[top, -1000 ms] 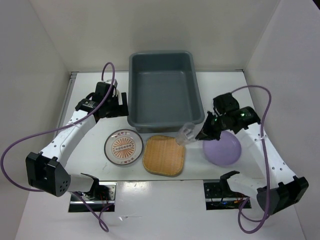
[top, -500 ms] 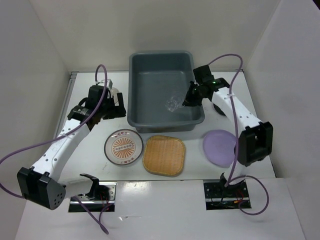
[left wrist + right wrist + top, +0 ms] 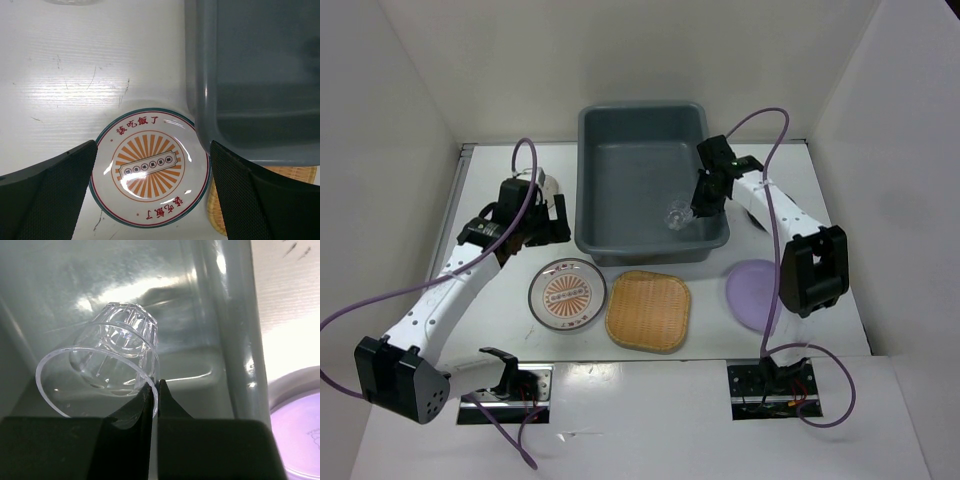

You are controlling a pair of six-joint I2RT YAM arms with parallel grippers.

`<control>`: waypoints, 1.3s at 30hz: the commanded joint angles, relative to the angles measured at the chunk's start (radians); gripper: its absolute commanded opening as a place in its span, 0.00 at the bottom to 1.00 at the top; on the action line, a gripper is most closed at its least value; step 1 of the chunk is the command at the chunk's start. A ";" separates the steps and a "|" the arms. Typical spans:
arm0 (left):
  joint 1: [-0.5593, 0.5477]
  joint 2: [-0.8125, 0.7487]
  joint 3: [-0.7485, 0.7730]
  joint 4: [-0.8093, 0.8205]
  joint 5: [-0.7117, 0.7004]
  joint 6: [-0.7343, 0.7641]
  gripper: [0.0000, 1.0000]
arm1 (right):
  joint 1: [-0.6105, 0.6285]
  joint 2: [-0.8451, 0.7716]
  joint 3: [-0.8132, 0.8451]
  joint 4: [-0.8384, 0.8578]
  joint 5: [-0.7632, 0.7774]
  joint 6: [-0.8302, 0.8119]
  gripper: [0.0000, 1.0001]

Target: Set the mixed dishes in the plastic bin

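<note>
The white counter [image 3: 705, 320] carries a big grey-blue plastic bin [image 3: 640, 190] at the back. Along its near wall lie the lilac plate [image 3: 750, 295] on the right, the woven bamboo tray [image 3: 648, 310] in the middle and the sunburst plate [image 3: 567, 293] on the left. Inside the bin's near right corner, the right tool [image 3: 154, 390] is clamped on the rim of the tilted clear glass cup [image 3: 115, 365]. The left tool [image 3: 152, 150] hangs beside the bin's left wall, spread wide and holding nothing.

White table [image 3: 60, 75] (scuffed, glossy) enclosed by plain white walls [image 3: 650, 50].
</note>
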 commanded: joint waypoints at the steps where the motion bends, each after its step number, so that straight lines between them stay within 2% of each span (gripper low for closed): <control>1: 0.002 -0.019 -0.007 0.037 -0.007 0.002 1.00 | 0.005 0.002 -0.026 0.018 0.039 -0.013 0.03; 12: 0.002 -0.010 -0.007 0.077 0.002 -0.007 1.00 | 0.005 0.031 -0.070 0.051 0.040 -0.013 0.09; 16: 0.002 -0.001 -0.007 0.086 -0.007 -0.007 1.00 | 0.005 0.031 -0.029 0.039 0.040 -0.022 0.24; 17: 0.002 -0.001 -0.007 0.086 -0.007 -0.007 1.00 | 0.005 0.031 -0.020 0.039 0.040 -0.022 0.35; 18: 0.002 0.008 -0.007 0.086 -0.007 -0.007 1.00 | 0.005 0.022 -0.007 0.030 0.040 -0.022 0.39; 22: 0.002 0.028 0.005 0.095 -0.041 -0.039 1.00 | 0.005 -0.016 0.090 -0.017 0.030 -0.032 0.49; 26: 0.002 0.073 0.027 0.150 -0.120 -0.055 1.00 | 0.005 -0.088 0.187 -0.042 0.030 -0.042 0.51; 28: 0.022 0.122 0.037 0.216 -0.196 -0.055 1.00 | 0.005 -0.119 0.229 -0.042 0.030 -0.042 0.53; 32: 0.101 0.263 0.086 0.316 -0.239 -0.064 0.89 | 0.005 -0.212 0.218 -0.004 0.012 -0.042 0.55; 36: 0.282 0.485 0.189 0.327 -0.119 -0.113 0.87 | 0.005 -0.274 0.123 0.031 -0.009 -0.042 0.55; 39: 0.373 0.576 0.234 0.345 -0.070 -0.144 0.84 | -0.019 -0.311 0.060 0.041 -0.022 -0.051 0.56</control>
